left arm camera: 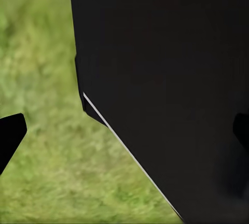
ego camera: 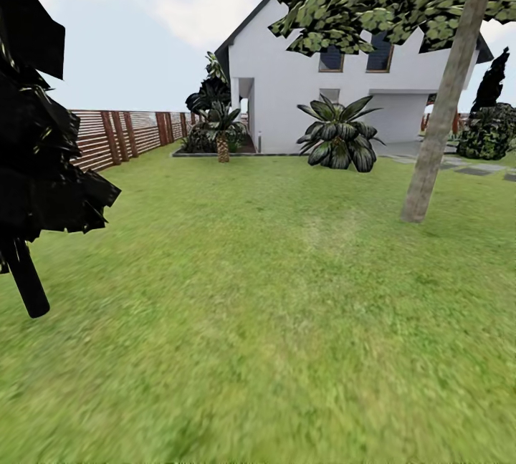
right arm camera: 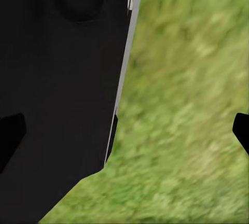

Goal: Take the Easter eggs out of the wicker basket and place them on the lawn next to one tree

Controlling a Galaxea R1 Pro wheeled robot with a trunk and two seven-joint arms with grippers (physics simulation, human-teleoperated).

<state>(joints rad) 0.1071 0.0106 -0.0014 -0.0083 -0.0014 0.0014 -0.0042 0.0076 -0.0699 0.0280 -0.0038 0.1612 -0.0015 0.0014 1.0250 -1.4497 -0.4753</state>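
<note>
Basket, eggs out of sight. Lawn [ego camera: 272, 321] ahead, leaning tree [ego camera: 437, 134] front right. Gripper openness: cannot tell.

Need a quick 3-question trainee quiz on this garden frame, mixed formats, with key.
1. True or false: the leaning tree stands on the lawn at the head view's right.
2. What bounds the garden at the left? A) hedge B) slatted wooden fence C) brick wall
3. Fill in: the near-black conifer has a ____ trunk.

Key: 1 true; 2 B; 3 dark. The basket and eggs are not yet found, so the robot is probably on its way.
</note>
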